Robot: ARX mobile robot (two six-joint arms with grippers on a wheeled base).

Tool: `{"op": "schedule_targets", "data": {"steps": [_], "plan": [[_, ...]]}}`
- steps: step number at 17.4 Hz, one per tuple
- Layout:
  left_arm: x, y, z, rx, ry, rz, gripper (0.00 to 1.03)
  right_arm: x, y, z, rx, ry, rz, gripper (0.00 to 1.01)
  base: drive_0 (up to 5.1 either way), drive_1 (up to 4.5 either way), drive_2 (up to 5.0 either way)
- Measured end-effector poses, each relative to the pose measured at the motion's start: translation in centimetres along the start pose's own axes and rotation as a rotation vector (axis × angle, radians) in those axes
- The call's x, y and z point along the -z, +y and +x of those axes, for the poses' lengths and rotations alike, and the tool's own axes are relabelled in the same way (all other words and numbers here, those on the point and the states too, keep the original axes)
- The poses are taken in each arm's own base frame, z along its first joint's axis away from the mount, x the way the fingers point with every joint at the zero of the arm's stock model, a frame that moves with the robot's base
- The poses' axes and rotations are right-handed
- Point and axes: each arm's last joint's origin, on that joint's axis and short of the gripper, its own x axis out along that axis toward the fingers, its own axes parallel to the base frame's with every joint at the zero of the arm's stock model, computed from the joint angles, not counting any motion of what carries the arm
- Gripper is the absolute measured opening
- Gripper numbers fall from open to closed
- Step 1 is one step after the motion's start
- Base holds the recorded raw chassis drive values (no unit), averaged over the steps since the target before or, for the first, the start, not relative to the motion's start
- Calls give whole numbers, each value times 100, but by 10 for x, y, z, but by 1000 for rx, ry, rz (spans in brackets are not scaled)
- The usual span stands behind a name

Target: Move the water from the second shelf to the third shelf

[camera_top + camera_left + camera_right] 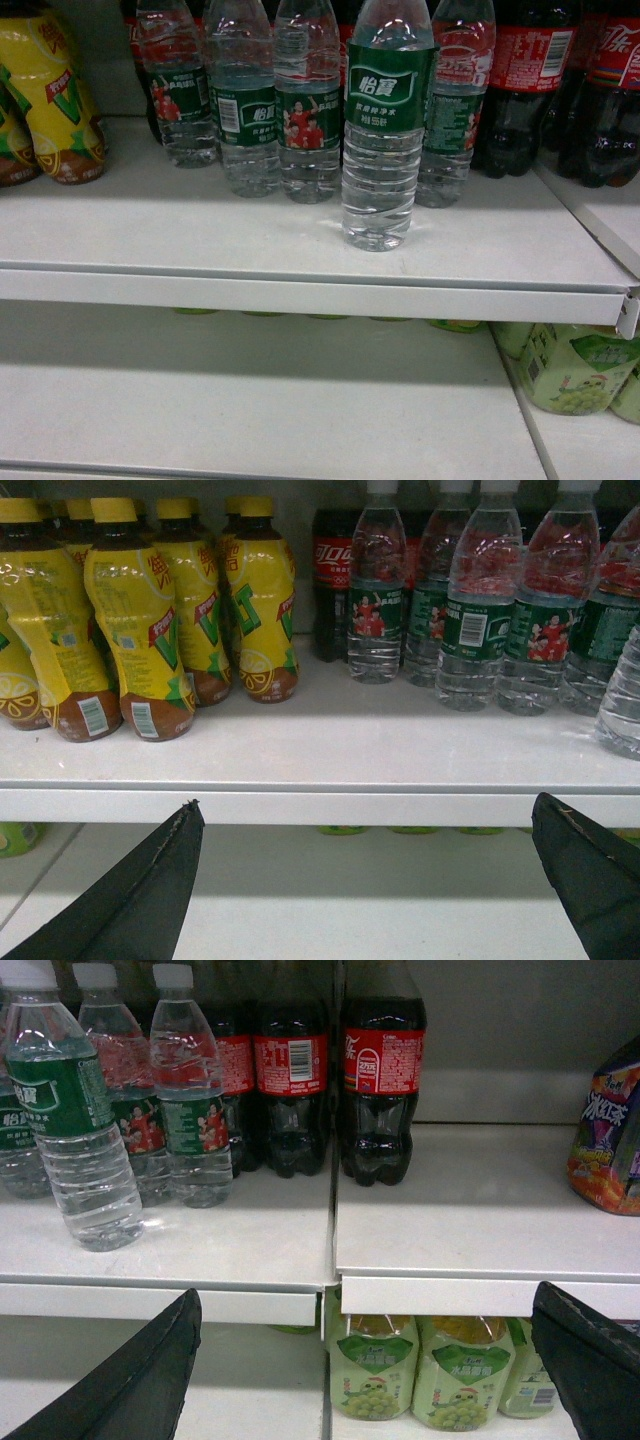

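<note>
Both pincers, left (365, 880) and right (365, 1360), gape wide with nothing held, while the water (384, 130) stands alone before its row on the shelf (300, 250).

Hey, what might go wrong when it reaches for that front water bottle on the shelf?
The front water bottle stands just ahead of a tight row of water bottles, so a wide tool could knock those over. The cola bottles stand close by too. The front water bottle is also tall and near the shelf edge, so a nudge might tip it off.

upper white metal shelf (300, 250) | lower white shelf (250, 400) | grey back panel (520, 1020)
</note>
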Motion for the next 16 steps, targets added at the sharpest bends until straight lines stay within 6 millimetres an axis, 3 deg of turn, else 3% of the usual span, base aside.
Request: {"op": "schedule_targets", "data": {"steps": [16], "plan": [[0, 0, 0, 0, 0, 0, 98, 0, 0, 0, 0, 0, 0, 98, 0, 0, 0]]}}
